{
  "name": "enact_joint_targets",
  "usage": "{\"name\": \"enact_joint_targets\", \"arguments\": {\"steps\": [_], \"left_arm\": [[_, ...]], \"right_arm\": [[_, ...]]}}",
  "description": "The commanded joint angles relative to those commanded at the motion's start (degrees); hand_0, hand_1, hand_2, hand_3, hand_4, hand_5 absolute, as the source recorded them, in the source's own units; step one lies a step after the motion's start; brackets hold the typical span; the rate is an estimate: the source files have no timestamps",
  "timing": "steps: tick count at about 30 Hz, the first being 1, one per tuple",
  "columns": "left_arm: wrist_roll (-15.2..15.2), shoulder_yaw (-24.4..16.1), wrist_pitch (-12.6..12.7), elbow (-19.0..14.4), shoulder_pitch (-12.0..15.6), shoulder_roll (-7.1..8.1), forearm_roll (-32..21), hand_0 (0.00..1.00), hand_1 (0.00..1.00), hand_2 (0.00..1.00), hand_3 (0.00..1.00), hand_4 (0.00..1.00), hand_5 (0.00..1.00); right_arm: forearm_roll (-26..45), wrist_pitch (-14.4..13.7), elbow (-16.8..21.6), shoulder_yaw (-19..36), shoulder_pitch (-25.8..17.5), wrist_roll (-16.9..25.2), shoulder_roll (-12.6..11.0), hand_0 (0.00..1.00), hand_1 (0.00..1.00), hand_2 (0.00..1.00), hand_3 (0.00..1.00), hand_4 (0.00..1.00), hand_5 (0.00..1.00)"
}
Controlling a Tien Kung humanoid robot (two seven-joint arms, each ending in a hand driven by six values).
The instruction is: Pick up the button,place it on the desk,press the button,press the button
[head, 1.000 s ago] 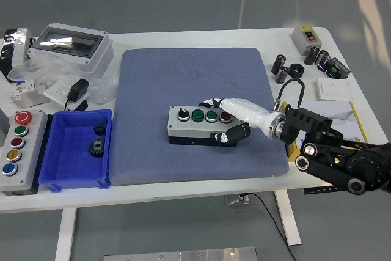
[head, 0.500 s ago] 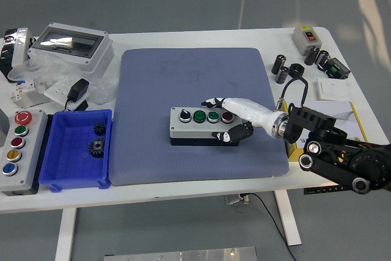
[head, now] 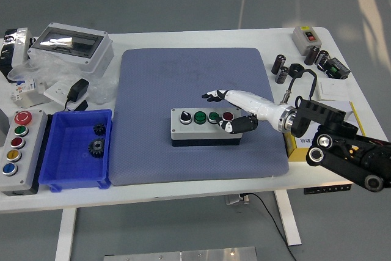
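The button box [head: 206, 126] is sitting on the mat [head: 195, 111] in the middle of the worktop [head: 183, 191], with the bin [head: 76, 150] lying left of the mat, another button box [head: 18, 151] lying left of the bin, and the right hand [head: 235, 109] reaching in from the right.

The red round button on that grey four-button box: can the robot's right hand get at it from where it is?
Probably yes. The right hand hovers open just beside the red round button on the grey four-button box, and nothing lies between them.

Grey 4-btn box [head: 206, 126], flat, on mat
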Motion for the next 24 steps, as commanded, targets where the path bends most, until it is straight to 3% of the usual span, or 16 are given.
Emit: {"name": "enact_joint_targets", "arguments": {"steps": [3, 7, 8, 11, 14, 19, 20, 24], "left_arm": [[-0.1, 0.0, 0.0, 0.0, 0.0, -0.02, -0.1, 0.619, 0.523, 0.529, 0.588, 0.595, 0.224], [0.0, 0.0, 0.0, 0.0, 0.2, -0.12, -0.2, 0.619, 0.523, 0.529, 0.588, 0.595, 0.224], [0.1, 0.0, 0.1, 0.0, 0.2, -0.15, -0.2, 0.619, 0.522, 0.527, 0.585, 0.595, 0.224], [0.2, -0.1, 0.2, 0.0, 0.4, -0.2, -0.2, 0.619, 0.522, 0.527, 0.585, 0.595, 0.224], [0.4, -0.4, 0.2, 0.0, 0.5, -0.19, 0.1, 0.619, 0.522, 0.527, 0.585, 0.595, 0.224], [0.4, -0.5, 0.3, 0.0, 0.3, -0.11, 0.3, 0.619, 0.522, 0.527, 0.583, 0.595, 0.225], [0.4, -0.5, 0.3, 0.0, 0.3, -0.1, 0.3, 0.619, 0.522, 0.527, 0.584, 0.595, 0.224], [0.5, -0.5, 0.3, 0.0, 0.3, -0.04, 0.1, 0.619, 0.522, 0.527, 0.584, 0.595, 0.224]], "right_arm": [[0.9, 0.1, 1.7, 2.7, -0.8, -1.0, -1.2, 0.983, 0.923, 0.923, 0.988, 0.421, 0.002], [0.2, -3.4, 5.3, 7.2, -2.3, -5.5, -4.4, 0.983, 0.923, 0.923, 0.988, 0.421, 0.002], [-0.1, -3.0, 6.5, 8.5, -2.7, -6.8, -5.4, 0.998, 0.957, 0.967, 0.998, 0.467, 0.002], [2.2, 1.4, 10.0, 12.2, -3.5, -11.4, -8.0, 0.998, 0.957, 0.967, 0.998, 0.467, 0.002], [6.8, 7.7, 13.4, 15.5, -3.3, -16.3, -9.6, 0.998, 0.957, 0.967, 0.998, 0.467, 0.002], [14.4, 17.6, 15.5, 17.9, -1.8, -23.3, -10.2, 0.998, 0.963, 0.975, 0.998, 0.464, 0.002], [15.7, 19.3, 15.5, 18.1, -1.4, -24.5, -10.2, 0.333, 0.476, 0.611, 0.907, 0.375, 0.008], [19.0, 24.8, 15.3, 17.8, 0.0, -26.8, -9.6, 0.333, 0.476, 0.611, 0.907, 0.375, 0.008]]}}
